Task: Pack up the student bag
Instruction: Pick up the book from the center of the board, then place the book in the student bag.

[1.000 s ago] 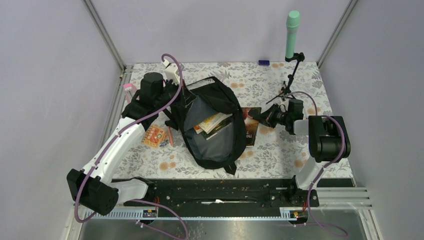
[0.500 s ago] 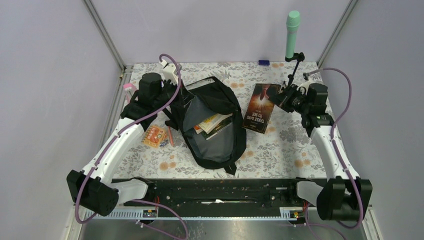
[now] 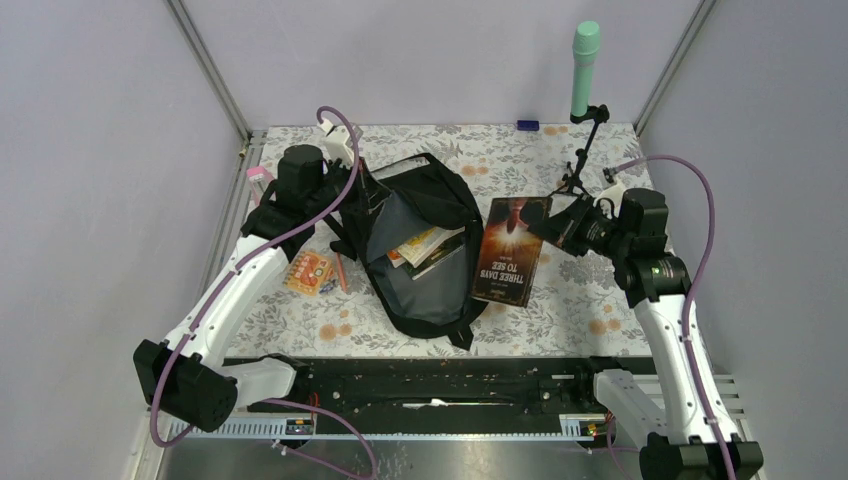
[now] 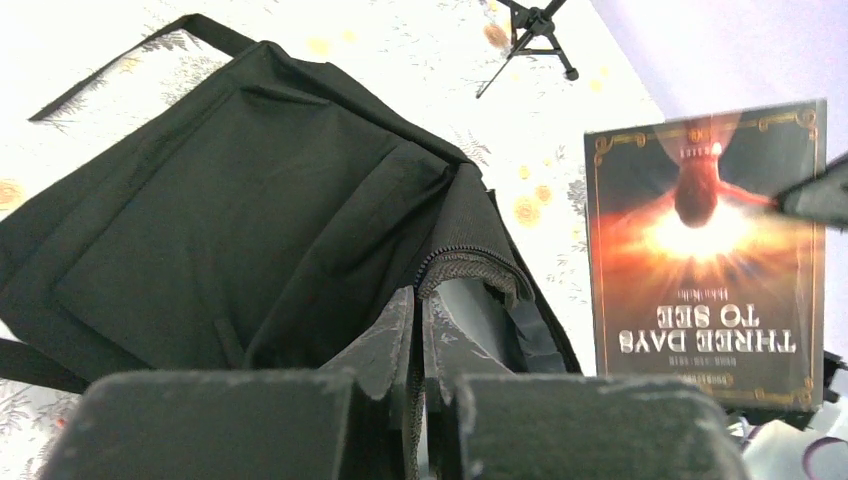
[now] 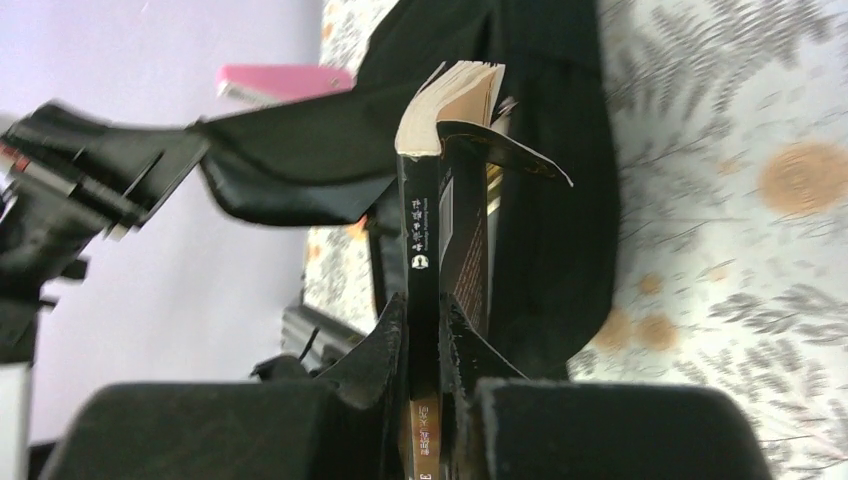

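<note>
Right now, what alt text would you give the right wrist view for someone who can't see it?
The right gripper is shut on a dark paperback book, spine toward the camera, page edges at the far end. Beyond it lies the black student bag on the floral table, with a pink object at upper left.

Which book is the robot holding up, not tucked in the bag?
The dark book titled Three Days to See, with the glowing orange cover. The right gripper clamps it in its jaws beside the student bag; the other books lie inside.
</note>
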You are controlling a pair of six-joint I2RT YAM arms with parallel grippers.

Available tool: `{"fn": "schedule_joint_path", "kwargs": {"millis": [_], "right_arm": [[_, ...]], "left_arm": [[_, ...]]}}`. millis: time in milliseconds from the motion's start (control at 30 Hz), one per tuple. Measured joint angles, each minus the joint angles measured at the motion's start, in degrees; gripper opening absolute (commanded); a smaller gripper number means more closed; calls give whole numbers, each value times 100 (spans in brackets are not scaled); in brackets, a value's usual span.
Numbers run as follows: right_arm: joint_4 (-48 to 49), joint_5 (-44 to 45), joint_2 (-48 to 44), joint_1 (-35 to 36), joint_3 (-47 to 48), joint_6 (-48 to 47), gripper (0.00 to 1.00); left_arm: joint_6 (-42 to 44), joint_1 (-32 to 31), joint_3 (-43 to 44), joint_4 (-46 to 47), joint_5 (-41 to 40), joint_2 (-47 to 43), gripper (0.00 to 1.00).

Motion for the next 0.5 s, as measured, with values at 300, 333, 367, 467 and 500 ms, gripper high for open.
{"fn": "schedule_joint_path", "kwargs": {"millis": [300,333,367,467,500], "right_arm": [[365,-179,-363,1576,-315,1091,0],[446,-168,-317,1810,-365,1196,0],[540,-138,-240,2085,-402,1303,0],[1045,17,83,2789,-501,1580,0],[1276,72,177,2940,-564,1683,0]], "left_arm": [[-435,0,192,46,92,79,0],[-479,0,221,44,107,85,0],[-525,0,251,59,136,94,0],[-643,0,334,101,210,153,0],[-682,0,352,120,225,177,0]]}}
